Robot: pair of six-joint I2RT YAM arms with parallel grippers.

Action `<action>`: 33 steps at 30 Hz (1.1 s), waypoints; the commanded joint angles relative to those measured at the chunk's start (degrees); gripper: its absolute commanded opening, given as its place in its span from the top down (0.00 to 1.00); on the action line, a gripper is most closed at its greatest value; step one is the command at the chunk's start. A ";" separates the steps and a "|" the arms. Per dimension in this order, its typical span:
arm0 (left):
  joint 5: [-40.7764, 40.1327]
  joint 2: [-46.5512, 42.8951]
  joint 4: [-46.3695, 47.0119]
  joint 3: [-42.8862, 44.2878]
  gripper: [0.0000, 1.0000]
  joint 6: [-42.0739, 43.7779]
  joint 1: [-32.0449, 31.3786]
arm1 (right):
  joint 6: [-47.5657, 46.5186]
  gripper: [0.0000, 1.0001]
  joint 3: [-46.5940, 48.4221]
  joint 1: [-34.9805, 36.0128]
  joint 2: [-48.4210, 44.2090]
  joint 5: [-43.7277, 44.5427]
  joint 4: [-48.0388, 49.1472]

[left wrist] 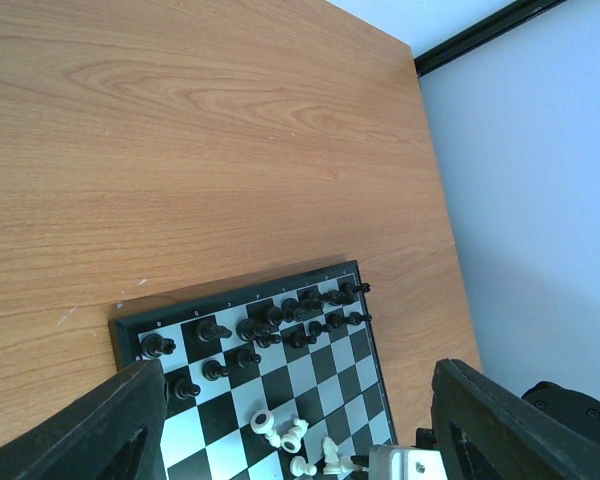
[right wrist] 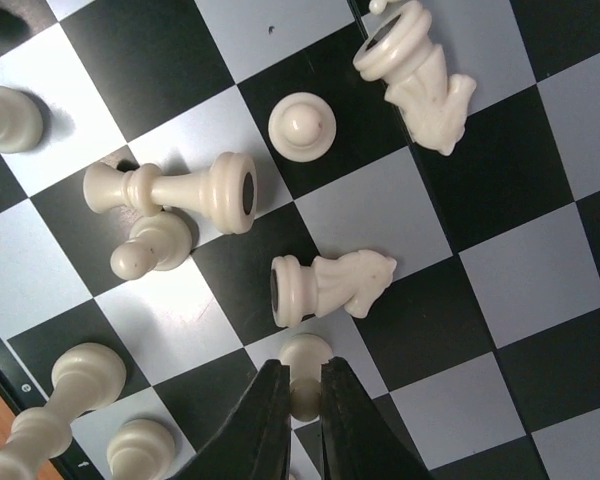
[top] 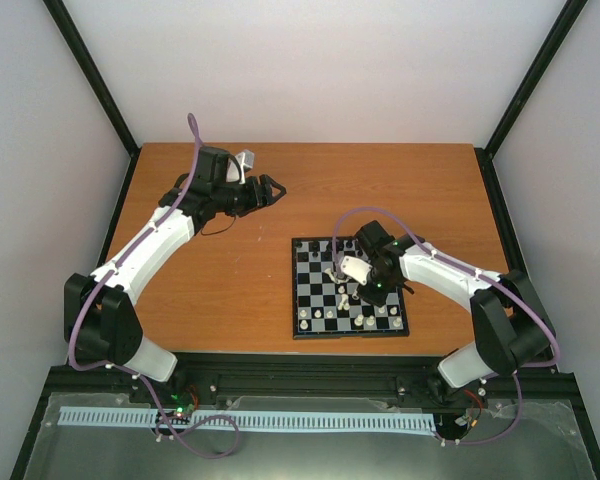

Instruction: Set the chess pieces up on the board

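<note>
The small black and grey chessboard [top: 310,296] lies right of centre. Black chessmen [left wrist: 280,318] stand in its far rows. Cream-white pieces are scattered near the middle: a fallen knight [right wrist: 332,285], a fallen bishop-like piece [right wrist: 170,190], another fallen piece [right wrist: 417,72] and standing pawns [right wrist: 302,124]. My right gripper [right wrist: 304,395] is low over the board, its fingers shut on the head of a white pawn [right wrist: 306,358] just below the fallen knight. My left gripper [top: 272,189] is open and empty, held above the bare table left of the board; its fingers [left wrist: 100,430] frame the board.
More white pieces [right wrist: 80,375] stand along the board's near edge, close to the right fingers. The wooden table [top: 210,270] is bounded by a black frame and white walls. The right arm [top: 450,275] reaches over the board's right side.
</note>
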 commanded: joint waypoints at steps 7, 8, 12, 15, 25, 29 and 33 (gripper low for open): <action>0.88 -0.80 0.11 1.77 0.25 0.93 0.19 | -1.77 0.94 -2.68 -0.15 -6.11 -2.96 -4.20; 0.86 -0.79 0.15 1.82 0.25 0.90 0.19 | -1.96 0.94 -3.05 -0.15 -6.37 -3.05 -4.23; 0.87 -0.78 0.14 1.74 0.25 0.89 0.19 | -2.53 0.93 -4.34 -0.15 -6.33 -4.57 -4.26; 0.83 -0.64 0.14 1.79 0.25 0.97 0.19 | -2.74 0.93 -4.81 0.01 -5.99 -5.83 -4.26; 1.32 -0.55 0.11 1.89 0.27 0.94 0.20 | -1.31 0.93 -4.98 0.37 -5.30 -3.87 -1.80; 1.47 -0.46 0.14 1.89 0.27 0.98 0.19 | -0.85 0.92 -4.76 0.37 -4.59 -2.66 -1.15; 1.69 -0.40 0.14 1.89 0.27 0.91 0.20 | -0.73 0.87 -4.88 0.38 -4.28 -3.04 -0.92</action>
